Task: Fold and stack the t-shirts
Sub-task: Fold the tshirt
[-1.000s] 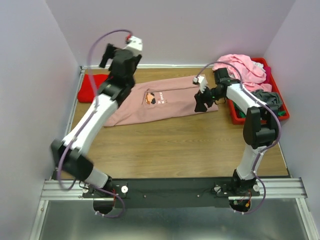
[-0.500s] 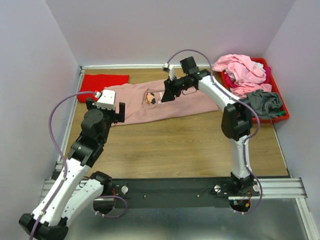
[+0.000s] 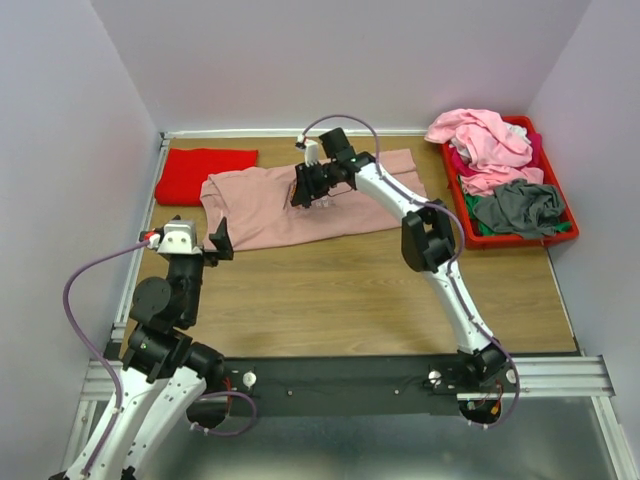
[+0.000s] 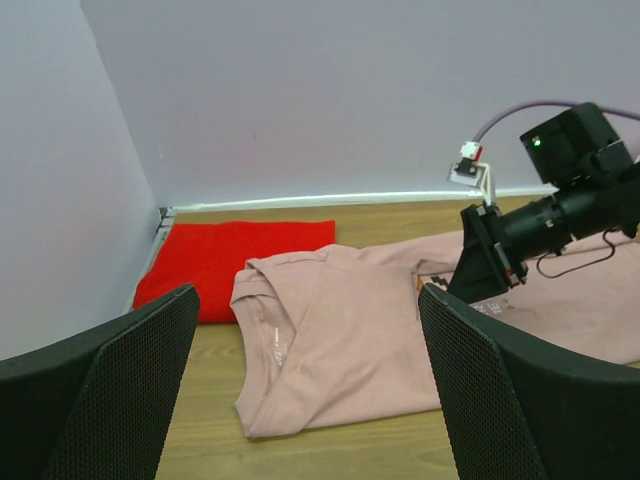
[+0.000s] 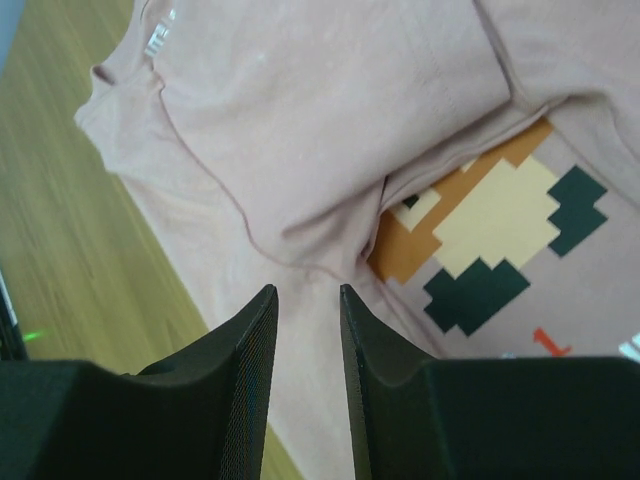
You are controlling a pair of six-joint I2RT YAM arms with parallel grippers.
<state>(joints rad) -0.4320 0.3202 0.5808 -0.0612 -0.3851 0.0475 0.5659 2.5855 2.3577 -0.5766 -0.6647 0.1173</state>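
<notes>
A dusty-pink t-shirt (image 3: 275, 210) lies spread along the back of the table, its left part folded over. Its pixel print (image 5: 495, 235) shows in the right wrist view, partly covered by a fold. A bright red folded t-shirt (image 3: 205, 172) lies at the back left. My right gripper (image 3: 305, 187) hovers over the print, jaws a narrow gap apart (image 5: 305, 295), nothing between them. My left gripper (image 3: 213, 245) is wide open and empty (image 4: 308, 300), just in front of the pink shirt's (image 4: 340, 340) left end. The red shirt (image 4: 235, 265) lies beyond it.
A red plastic bin (image 3: 560, 235) stands at the right. It holds light pink shirts (image 3: 485, 140) and a grey one (image 3: 520, 205). Walls close in the back, left and right. Bare wood (image 3: 350, 290) lies in front of the pink shirt.
My left arm has pulled back from over the shirt's far left to the near left. My right gripper has moved left from the shirt's right edge to over the print.
</notes>
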